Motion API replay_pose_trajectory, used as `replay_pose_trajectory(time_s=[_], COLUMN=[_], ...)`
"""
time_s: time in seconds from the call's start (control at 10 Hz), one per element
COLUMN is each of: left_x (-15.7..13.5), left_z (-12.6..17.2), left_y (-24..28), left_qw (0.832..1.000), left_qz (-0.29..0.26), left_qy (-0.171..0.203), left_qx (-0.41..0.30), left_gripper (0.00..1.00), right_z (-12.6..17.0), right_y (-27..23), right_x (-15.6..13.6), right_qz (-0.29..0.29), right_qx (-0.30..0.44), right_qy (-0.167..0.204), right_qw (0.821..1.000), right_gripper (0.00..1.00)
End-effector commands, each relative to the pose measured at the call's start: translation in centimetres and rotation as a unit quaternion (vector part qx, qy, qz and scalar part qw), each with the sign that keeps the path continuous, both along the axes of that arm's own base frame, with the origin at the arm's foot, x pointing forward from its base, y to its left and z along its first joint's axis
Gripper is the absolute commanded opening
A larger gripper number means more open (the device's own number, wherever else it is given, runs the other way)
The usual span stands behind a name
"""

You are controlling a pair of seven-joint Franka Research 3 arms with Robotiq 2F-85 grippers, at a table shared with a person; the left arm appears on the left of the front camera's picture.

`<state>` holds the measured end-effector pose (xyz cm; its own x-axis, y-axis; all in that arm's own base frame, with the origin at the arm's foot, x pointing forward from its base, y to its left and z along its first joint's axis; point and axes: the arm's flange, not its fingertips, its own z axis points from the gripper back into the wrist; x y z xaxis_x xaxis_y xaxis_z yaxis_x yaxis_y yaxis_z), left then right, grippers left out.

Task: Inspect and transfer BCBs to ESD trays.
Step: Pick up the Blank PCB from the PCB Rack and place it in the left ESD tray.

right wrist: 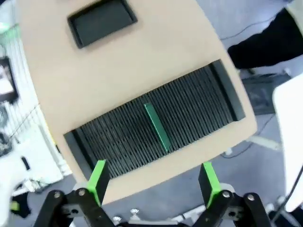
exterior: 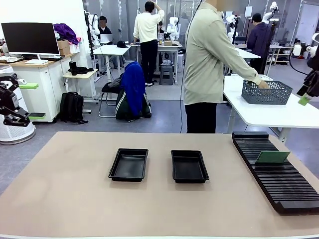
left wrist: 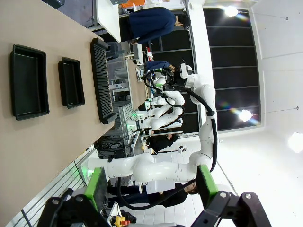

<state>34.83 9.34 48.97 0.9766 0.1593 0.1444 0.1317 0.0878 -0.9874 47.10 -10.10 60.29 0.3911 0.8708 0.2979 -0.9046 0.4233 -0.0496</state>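
Note:
Two empty black ESD trays (exterior: 128,164) (exterior: 189,166) lie side by side mid-table. One green BCB (exterior: 272,157) stands on edge in the long black slotted rack (exterior: 279,181) at the right. In the right wrist view, my right gripper (right wrist: 154,179) hangs open high above the BCB (right wrist: 156,126) and rack (right wrist: 199,104), with one tray (right wrist: 102,21) beyond. My left gripper (left wrist: 151,187) is open and holds nothing, well off the table's left side; both trays (left wrist: 29,81) (left wrist: 71,82) and the rack (left wrist: 102,80) lie far from it.
A person in a pale shirt (exterior: 209,55) stands at the far edge, turned away, one hand on a grey basket (exterior: 265,92) on a white side table. My left arm (exterior: 11,107) sits at the picture's left edge, my right arm (exterior: 309,87) at the right edge.

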Motion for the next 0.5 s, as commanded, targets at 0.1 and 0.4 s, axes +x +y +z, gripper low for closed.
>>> replay_pose_trajectory(time_s=[0.1,0.4], left_x=[-0.1,-0.1], left_z=[0.0,0.0], left_y=[0.0,0.0], left_qw=[1.0,1.0], left_qz=[0.001,0.001], left_qy=[0.0,0.0], left_qx=[-0.001,-0.001], left_gripper=[1.0,1.0], right_z=[-1.0,-1.7], right_y=[1.2,2.2], right_x=[-0.9,-1.0], right_qz=[0.11,0.193], right_qx=[-0.074,-0.114], right_qy=[-0.02,-0.037], right_qw=[0.991,0.974], right_gripper=[1.0,1.0])
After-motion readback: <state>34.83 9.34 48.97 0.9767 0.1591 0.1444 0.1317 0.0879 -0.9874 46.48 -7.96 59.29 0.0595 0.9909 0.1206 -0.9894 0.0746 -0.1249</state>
